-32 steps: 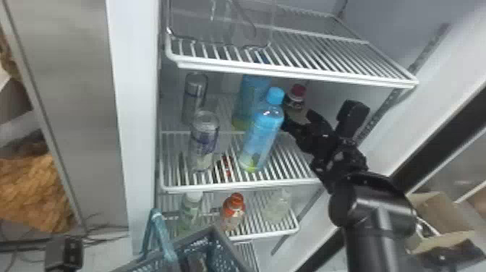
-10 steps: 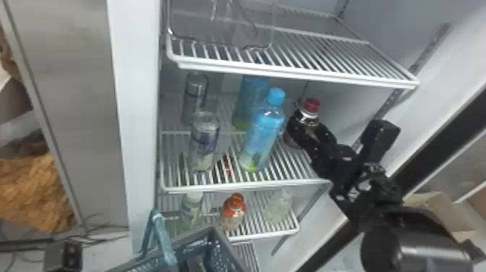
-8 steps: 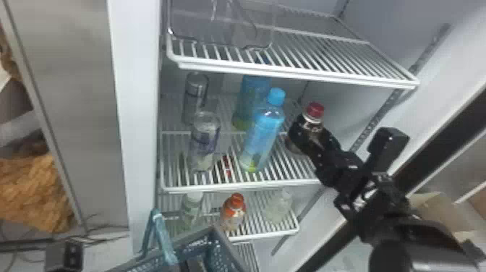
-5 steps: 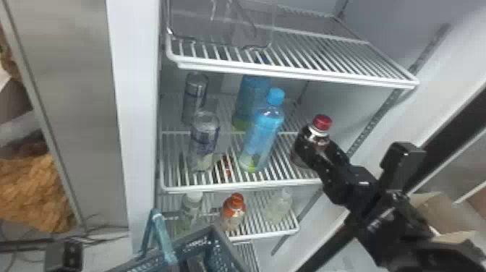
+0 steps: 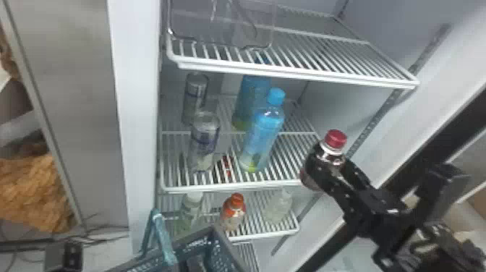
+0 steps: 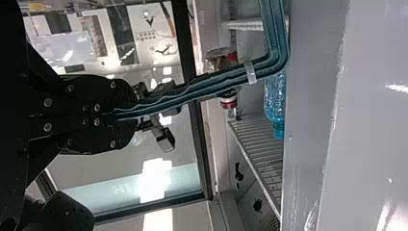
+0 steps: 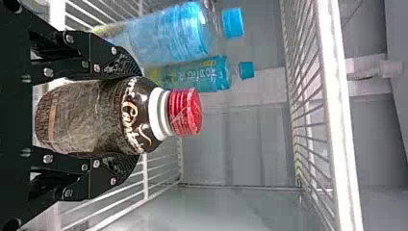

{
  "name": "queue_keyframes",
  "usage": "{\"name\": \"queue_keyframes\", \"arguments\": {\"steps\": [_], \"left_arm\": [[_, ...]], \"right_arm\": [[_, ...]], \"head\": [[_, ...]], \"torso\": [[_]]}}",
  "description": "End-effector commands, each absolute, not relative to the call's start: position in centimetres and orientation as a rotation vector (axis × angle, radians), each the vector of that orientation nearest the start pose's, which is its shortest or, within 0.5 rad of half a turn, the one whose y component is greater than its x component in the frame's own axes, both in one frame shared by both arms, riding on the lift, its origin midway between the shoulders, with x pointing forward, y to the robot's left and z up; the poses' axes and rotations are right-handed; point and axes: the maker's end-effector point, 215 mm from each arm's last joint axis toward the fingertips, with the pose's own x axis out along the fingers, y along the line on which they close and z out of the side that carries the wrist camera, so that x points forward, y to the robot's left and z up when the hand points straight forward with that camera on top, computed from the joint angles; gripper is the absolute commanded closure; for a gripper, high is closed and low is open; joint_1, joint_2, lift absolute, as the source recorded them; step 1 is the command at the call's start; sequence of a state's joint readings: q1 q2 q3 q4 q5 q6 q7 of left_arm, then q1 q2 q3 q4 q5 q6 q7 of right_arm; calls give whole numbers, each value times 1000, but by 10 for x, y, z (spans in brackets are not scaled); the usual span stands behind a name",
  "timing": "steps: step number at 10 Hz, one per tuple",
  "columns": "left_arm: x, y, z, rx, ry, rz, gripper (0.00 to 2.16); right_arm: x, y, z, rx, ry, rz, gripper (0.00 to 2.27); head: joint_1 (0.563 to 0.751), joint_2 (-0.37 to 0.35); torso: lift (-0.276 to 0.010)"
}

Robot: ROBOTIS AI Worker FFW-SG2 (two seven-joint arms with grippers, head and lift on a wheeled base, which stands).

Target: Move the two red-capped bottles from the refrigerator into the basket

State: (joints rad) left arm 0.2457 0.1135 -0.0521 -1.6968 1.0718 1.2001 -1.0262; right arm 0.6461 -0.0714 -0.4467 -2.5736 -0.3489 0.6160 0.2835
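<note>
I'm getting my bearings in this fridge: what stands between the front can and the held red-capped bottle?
The front blue bottle stands between the can and the red-capped bottle, in the head view.

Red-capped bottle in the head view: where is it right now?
In the head view, the red-capped bottle is on the robot's right, held between the right gripper's fingers, right of the blue-capped bottle.

Pale cursive script (image 7: 131,118) runs across the red-capped bottle (image 7: 79,115) at right, white Korean characters (image 7: 208,74) across the far blue-capped bottle (image 7: 185,77); no whole word reads clearly
</note>
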Motion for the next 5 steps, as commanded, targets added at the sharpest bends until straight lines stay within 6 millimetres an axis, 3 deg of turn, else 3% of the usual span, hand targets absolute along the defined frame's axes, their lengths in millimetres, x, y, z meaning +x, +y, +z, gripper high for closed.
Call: {"name": "queue_keyframes", "arguments": {"steps": [1,5], "left_arm": [[273,-15,-334,-1489,729,-1386,1170],[274,-13,-336,-1487,727,-1375,1170]], "right_arm": [[364,-320,-253,40,233,93,1280],[326,-305,-259,45,327,124,1282]], "head": [[695,-350],[695,-350]], "torso": [[0],[0]]}}
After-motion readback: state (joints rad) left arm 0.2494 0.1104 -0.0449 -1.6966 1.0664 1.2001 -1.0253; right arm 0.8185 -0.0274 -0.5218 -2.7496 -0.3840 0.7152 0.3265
